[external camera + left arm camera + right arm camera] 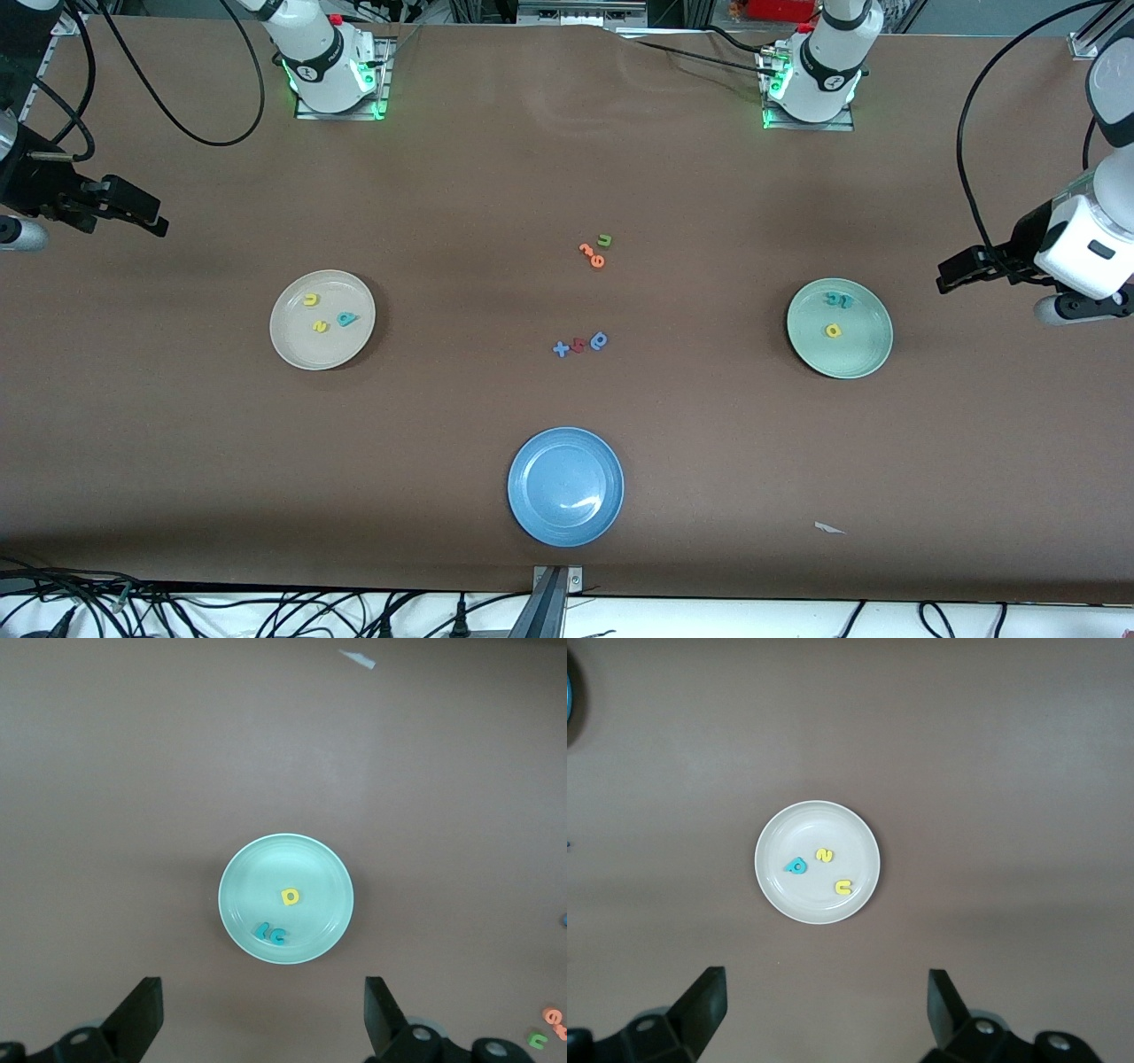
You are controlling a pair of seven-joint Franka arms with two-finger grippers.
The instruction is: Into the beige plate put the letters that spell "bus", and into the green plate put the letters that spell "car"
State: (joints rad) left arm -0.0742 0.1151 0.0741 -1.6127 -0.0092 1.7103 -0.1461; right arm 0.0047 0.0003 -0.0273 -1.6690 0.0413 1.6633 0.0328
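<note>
Our left gripper hangs with its jaws spread wide and nothing between them. The green plate lies on the table below, just ahead of the gap. In it we see the yellow a and, touching each other nearer the rim, the teal c and teal r.

Our right gripper is likewise fully open and empty, and the beige plate lies below and ahead of its jaws. That plate holds the teal b, the yellow s and the yellow u, all apart from one another.

We judge both words delivered and the sorting done; neither arm needs another pick, only to wait or draw clear.

Out at mid-table, well apart from either pair of jaws, the leftovers lie loose: the green u beside the orange letters, and the blue rounded letter. The blue plate lies empty.
</note>
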